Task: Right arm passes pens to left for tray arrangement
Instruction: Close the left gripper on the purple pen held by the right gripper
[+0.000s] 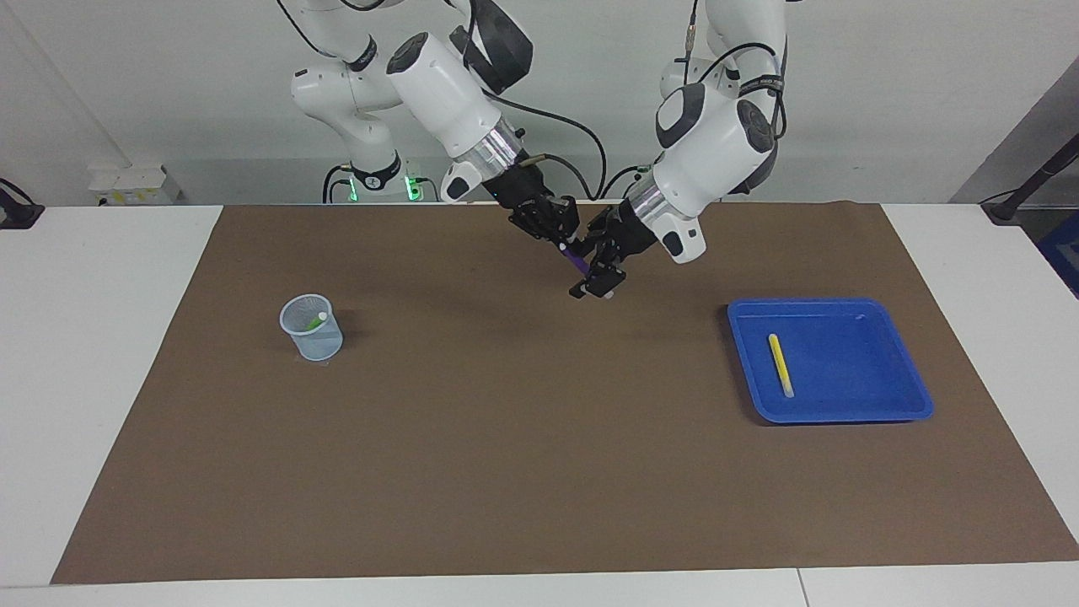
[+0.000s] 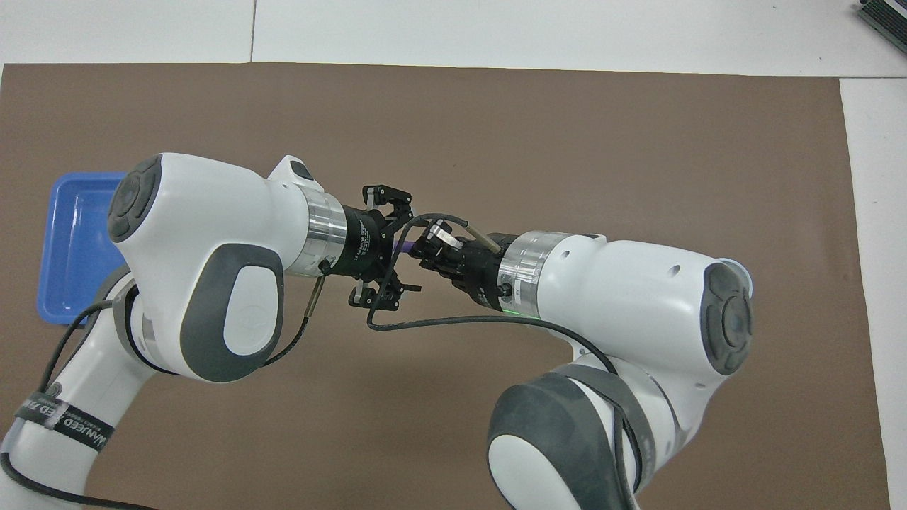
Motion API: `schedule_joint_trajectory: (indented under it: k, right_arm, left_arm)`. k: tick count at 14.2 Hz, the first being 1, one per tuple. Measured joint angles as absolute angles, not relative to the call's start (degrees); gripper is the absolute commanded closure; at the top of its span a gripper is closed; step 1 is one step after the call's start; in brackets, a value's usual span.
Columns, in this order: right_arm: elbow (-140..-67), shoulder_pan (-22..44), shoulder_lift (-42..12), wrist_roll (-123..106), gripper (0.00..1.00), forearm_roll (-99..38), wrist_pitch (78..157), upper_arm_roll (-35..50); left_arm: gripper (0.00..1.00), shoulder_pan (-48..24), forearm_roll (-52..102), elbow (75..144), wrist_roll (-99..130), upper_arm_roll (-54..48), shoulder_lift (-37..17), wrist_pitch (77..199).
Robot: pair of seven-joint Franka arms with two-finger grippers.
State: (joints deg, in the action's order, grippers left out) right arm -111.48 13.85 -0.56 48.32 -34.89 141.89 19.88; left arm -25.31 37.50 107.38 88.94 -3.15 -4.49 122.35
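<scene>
My right gripper (image 1: 562, 240) is shut on the upper end of the purple pen (image 1: 578, 261), held slanting down over the mat's middle, near the robots' edge. My left gripper (image 1: 593, 274) is open, with its fingers either side of the pen's lower end. From overhead, the left gripper (image 2: 388, 248) faces the right gripper (image 2: 426, 248), and only a short piece of the purple pen (image 2: 404, 245) shows between them. The yellow pen (image 1: 781, 364) lies in the blue tray (image 1: 843, 405) toward the left arm's end. The green pen (image 1: 314, 321) stands in the mesh cup (image 1: 312, 339).
A brown mat (image 1: 506, 438) covers most of the white table. The mesh cup stands toward the right arm's end. A black cable (image 2: 397, 322) loops over the two grippers. The left arm hides part of the blue tray (image 2: 71, 248) in the overhead view.
</scene>
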Motion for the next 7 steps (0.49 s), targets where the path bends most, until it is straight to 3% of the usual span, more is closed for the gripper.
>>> schedule_joint_trajectory:
  k: [3, 4, 6, 7]
  right_arm:
    - [-111.48, 13.85, -0.56, 48.32, 1.00, -34.89, 141.89, 19.88]
    - [-111.48, 13.85, -0.56, 48.32, 1.00, -34.89, 141.89, 19.88]
    - [-111.48, 13.85, -0.56, 48.32, 1.00, -34.89, 141.89, 19.87]
    - [-111.48, 13.85, -0.56, 48.32, 1.00, -34.89, 141.89, 19.87]
  left_arm:
    - [0.15, -25.26, 37.50, 107.41, 88.93, -2.79, -3.60, 122.34]
    - [0.20, -25.25, 37.50, 107.44, 88.93, -2.72, -3.27, 122.34]
    - [0.43, -25.25, 37.50, 107.60, 88.93, -2.67, -2.94, 122.34]
    - [0.43, -25.25, 37.50, 107.67, 88.89, -2.67, -2.93, 122.34]
